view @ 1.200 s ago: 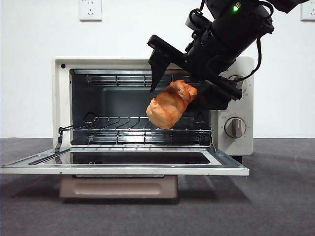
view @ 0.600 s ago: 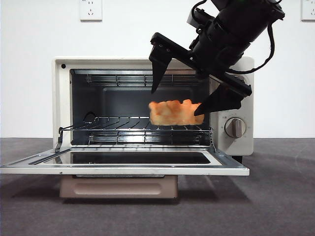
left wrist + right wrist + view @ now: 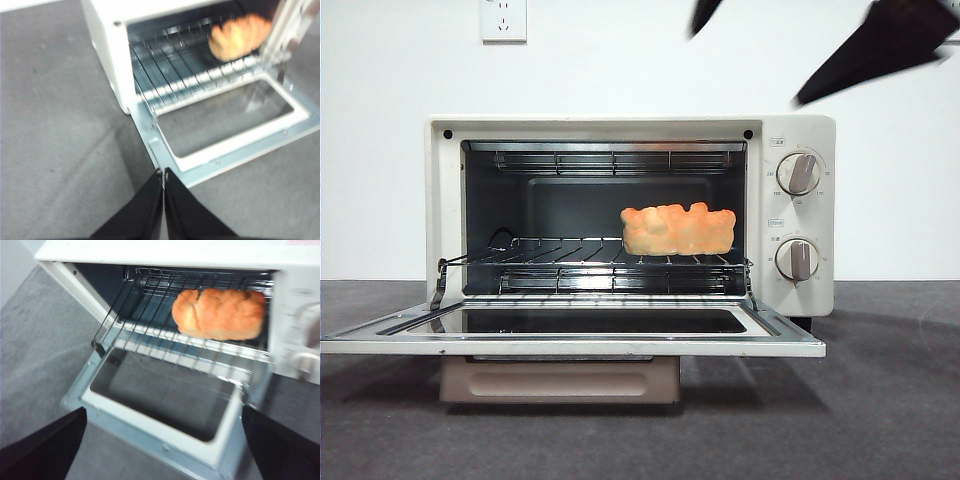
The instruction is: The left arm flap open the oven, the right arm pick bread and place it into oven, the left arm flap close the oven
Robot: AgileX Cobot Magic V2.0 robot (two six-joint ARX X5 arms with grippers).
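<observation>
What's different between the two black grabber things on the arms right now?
The left gripper has its jaws pressed together; the right gripper has its jaws spread wide. The left gripper hangs off the corner of the oven door; the right gripper faces the opening and the bread. Both are black and hold nothing.

One oven (image 3: 630, 215), one bread (image 3: 678, 229), two knobs (image 3: 798, 173) — one wire rack (image 3: 560, 262).

Plain white wall (image 3: 620, 60) behind, evenly lit, no shadows of note. White power socket (image 3: 503, 19) mounted high on wall; second socket (image 3: 946, 22) at far edge, partly cut off. Dark grey matte tabletop (image 3: 880, 400) below, faintly textured.
</observation>
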